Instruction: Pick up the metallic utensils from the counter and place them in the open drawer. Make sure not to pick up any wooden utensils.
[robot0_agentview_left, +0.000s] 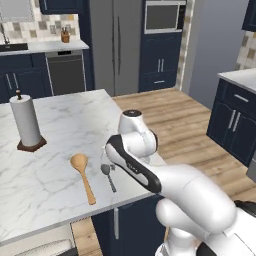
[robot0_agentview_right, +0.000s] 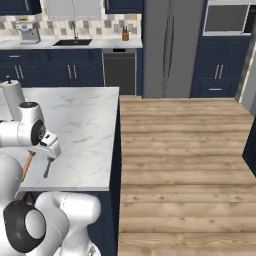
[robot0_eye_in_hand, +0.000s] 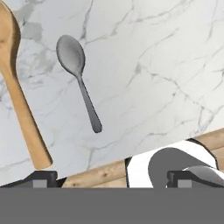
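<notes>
White marble veined in grey formed the counter (robot0_agentview_left: 60, 150) where a small slim dark-grey metal spoon (robot0_eye_in_hand: 78, 78) lay flat, bowl away from the edge, just beside a large orange-tan wooden spoon (robot0_eye_in_hand: 19, 94) and not touching it. The robot's two-finger gripper (robot0_eye_in_hand: 111, 178) hung above the counter's near edge with its jaws spread wide and nothing between them, the metal spoon ahead of it and off toward the wooden one. In the left base view the same metal spoon (robot0_agentview_left: 108, 176) sat close to the arm's white wrist, with a roll of paper towels on a dark wooden stand (robot0_agentview_left: 26, 124) well apart near the far side. The risk from here appeared to lie in that close pairing: wide jaws brought down off-centre could catch or nudge the wooden handle instead, and a thin utensil lying flat on smooth stone could skid or slip from the fingertips as they shut.
</notes>
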